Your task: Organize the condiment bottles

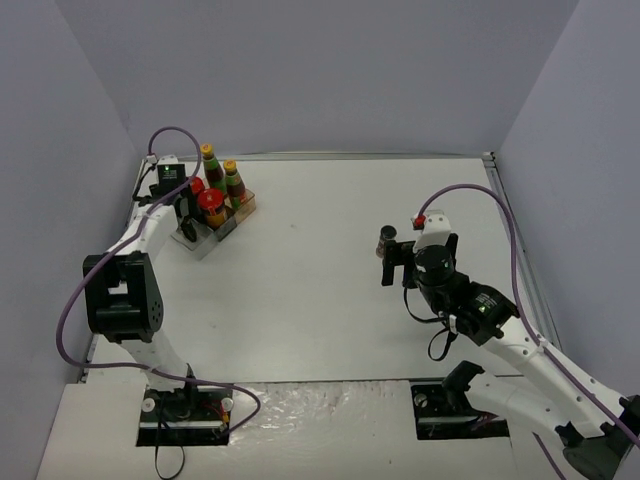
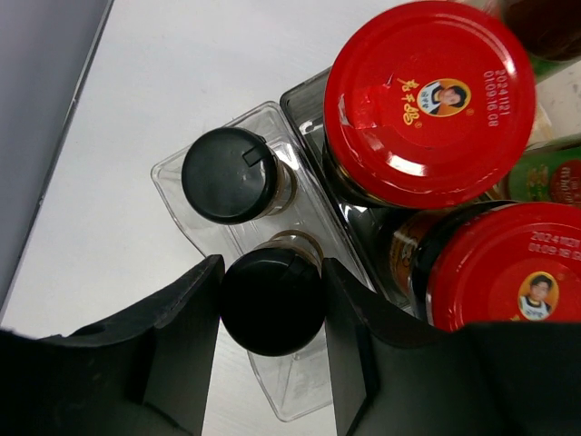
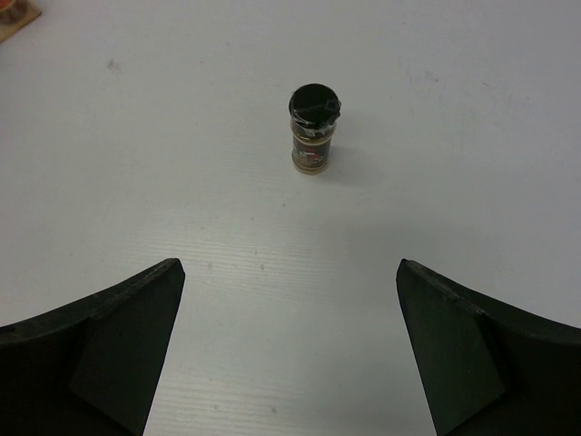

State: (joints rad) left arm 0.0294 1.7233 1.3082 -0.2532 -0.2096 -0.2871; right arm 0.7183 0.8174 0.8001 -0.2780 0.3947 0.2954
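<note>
Bottles stand gathered on a stepped rack (image 1: 205, 243) at the far left of the white table (image 1: 320, 300). Two tall yellow-capped bottles (image 1: 207, 162) stand side by side on the back step. Two red-lidded jars (image 2: 427, 100) sit just in front of them, close together on the middle step.

On the lowest, clear step, the left wrist view shows two small black-capped jars in a row. The left gripper (image 2: 272, 268) is closed on the front spice jar (image 2: 272, 309), with one dark finger pressed against each side of its cap and no gap showing. I cannot tell whether that jar rests on the step or is raised slightly off it. The second spice jar (image 2: 229, 174) stands upright just behind it in the same clear tray, free of the fingers and next to the nearer red lid.

The right gripper (image 3: 289, 268) is at the right side of the table with its fingers (image 3: 127, 336) spread wide and nothing between them. The third spice jar (image 3: 314, 127) stands upright on the bare table straight ahead of it, clear of both fingers and well apart from the rack. In the overhead view this jar is just beyond the right gripper's tips.
</note>
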